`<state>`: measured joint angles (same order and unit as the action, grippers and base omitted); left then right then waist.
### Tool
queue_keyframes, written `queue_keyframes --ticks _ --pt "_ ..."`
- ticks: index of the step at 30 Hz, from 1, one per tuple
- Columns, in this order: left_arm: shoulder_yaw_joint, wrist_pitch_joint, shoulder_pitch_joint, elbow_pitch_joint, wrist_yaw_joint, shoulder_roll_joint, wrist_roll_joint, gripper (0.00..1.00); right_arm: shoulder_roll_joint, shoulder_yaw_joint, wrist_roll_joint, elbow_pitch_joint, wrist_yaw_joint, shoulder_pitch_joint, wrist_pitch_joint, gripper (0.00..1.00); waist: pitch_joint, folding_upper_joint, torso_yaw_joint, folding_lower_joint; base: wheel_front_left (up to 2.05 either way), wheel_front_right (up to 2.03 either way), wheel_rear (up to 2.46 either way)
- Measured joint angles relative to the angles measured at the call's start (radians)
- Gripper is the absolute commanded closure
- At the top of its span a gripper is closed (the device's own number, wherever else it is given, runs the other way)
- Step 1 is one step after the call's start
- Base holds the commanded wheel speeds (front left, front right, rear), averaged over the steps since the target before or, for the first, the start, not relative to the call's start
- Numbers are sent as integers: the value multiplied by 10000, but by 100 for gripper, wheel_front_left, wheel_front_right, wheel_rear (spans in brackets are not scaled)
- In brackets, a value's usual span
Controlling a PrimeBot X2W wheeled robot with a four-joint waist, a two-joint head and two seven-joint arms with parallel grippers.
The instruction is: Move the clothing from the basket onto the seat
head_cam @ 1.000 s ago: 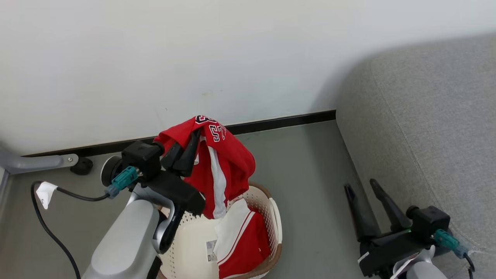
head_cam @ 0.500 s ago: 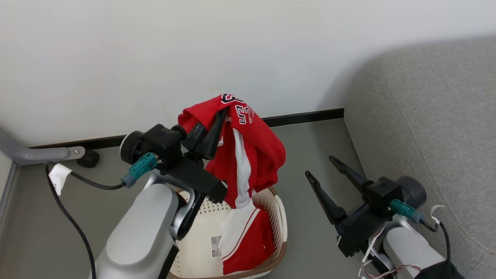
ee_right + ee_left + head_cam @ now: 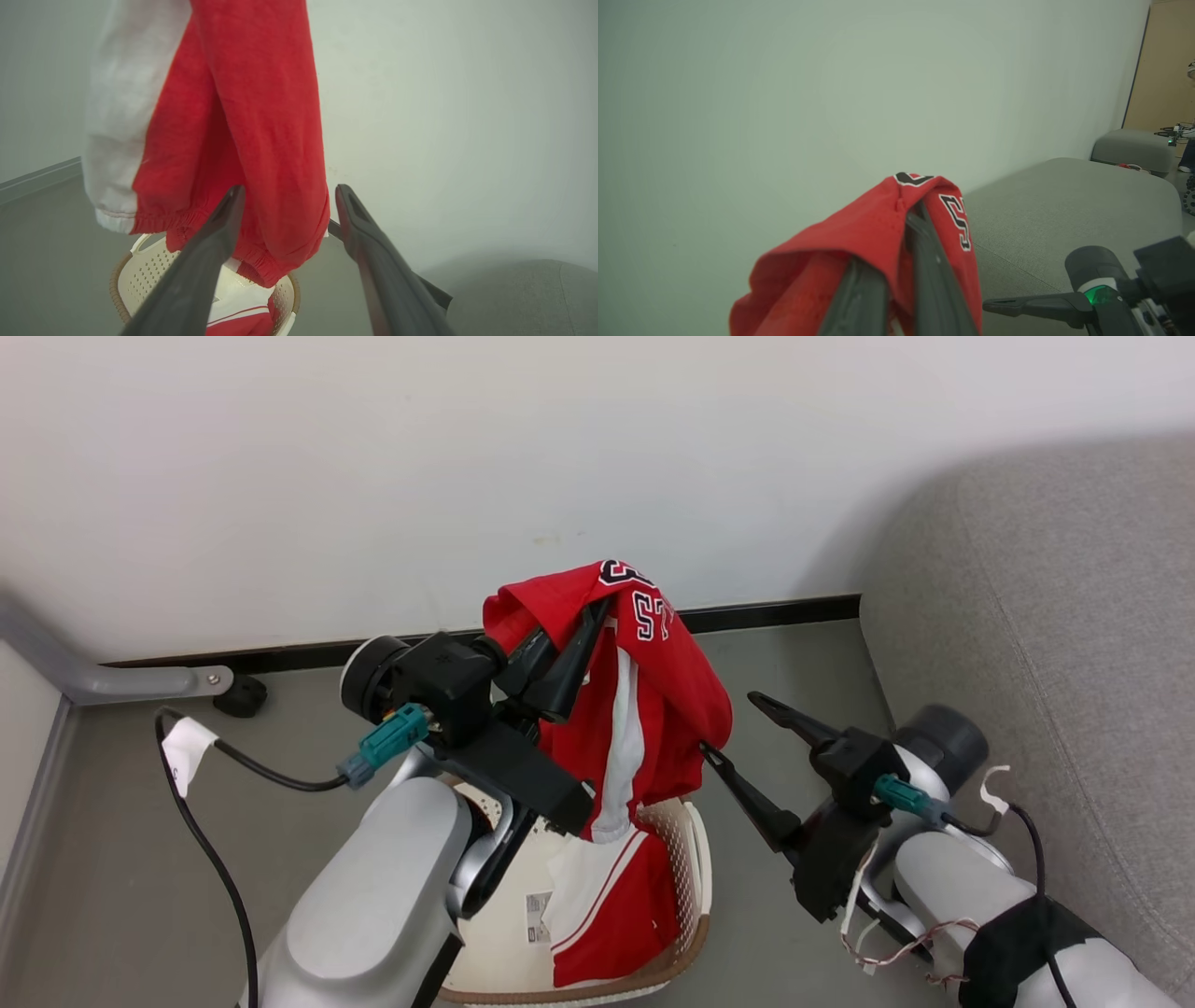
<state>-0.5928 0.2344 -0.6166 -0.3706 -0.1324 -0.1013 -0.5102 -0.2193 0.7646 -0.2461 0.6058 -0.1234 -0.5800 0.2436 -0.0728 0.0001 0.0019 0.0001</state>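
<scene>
L gripper (image 3: 581, 633) clamps red garment (image 3: 672, 700), hanging just above basket (image 3: 698, 859); R gripper (image 3: 728, 721) gapes empty at its hem. I should lift clear of rim before swinging to seat (image 3: 1074, 635), right of basket.

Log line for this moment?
left gripper: shut on red garment, held above basket | right gripper: open beside it | second garment: in basket

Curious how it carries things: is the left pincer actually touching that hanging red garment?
Touching. Left wrist view: the left pincer is shut, red garment pinched between its fingers.
</scene>
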Motion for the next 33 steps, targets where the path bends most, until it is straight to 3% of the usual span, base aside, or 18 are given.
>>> queue_keyframes --ticks 12,21,22,23,33 --pt "-997 -309 -1 560 0 -56 -79 100 63 882 -625 1001 -2 -1078 44 0 -148 0 397 0 0 0 0" --pt "-1227 -349 -8 690 0 -274 -332 100 280 2675 -903 1287 -2 -1883 56 0 -204 0 611 0 0 0 0" --pt "-1233 -374 -8 690 0 -274 -351 100 280 2708 -972 1363 -2 -1929 58 36 -205 0 624 0 0 0 0" --pt "-1233 -387 -8 690 0 -278 -353 100 276 2721 -1087 1444 -2 -1957 56 100 -206 0 636 0 0 0 0" --pt "-995 -382 -6 596 2 -470 -378 100 311 2842 -2096 1668 -2 -2068 58 100 -162 0 598 0 0 0 0"
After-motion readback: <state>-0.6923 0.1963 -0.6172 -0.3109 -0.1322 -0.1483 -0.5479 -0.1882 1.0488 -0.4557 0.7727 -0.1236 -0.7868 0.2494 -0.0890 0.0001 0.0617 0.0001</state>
